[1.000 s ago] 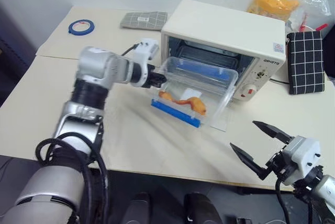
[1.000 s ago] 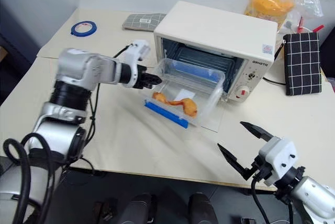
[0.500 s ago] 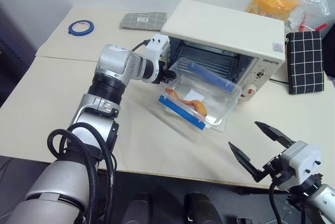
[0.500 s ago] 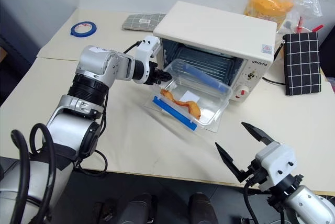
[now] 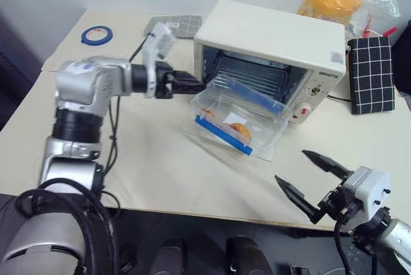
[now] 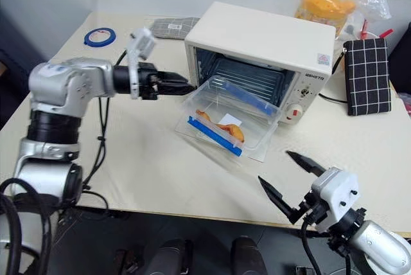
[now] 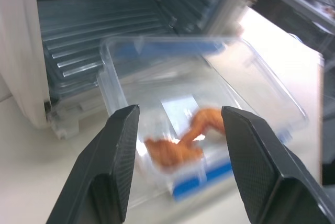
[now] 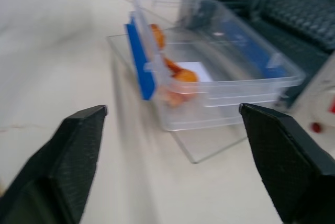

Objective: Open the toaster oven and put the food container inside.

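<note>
Released by the left gripper (image 5: 198, 83), whose fingers now stand apart and empty beside the toaster oven (image 5: 273, 50), the food container (image 5: 241, 117) rests half on its lowered door, so it may slide off, while the right gripper (image 5: 311, 178) waits wide open.

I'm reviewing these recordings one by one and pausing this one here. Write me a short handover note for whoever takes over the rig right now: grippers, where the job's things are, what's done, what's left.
Left gripper: fingers open, empty, just off the left end of the food container, not touching it.
Right gripper: fingers open wide, empty, near the table's front edge, pointing toward the container.
Toaster oven: door open and lying flat on the table.
Food container: sits tilted on the open door at the oven mouth, far edge at the opening, near blue clip out in front. Orange food inside.
Done: oven opened, container brought to the mouth.
Left: push the container fully inside onto the rack.
</note>
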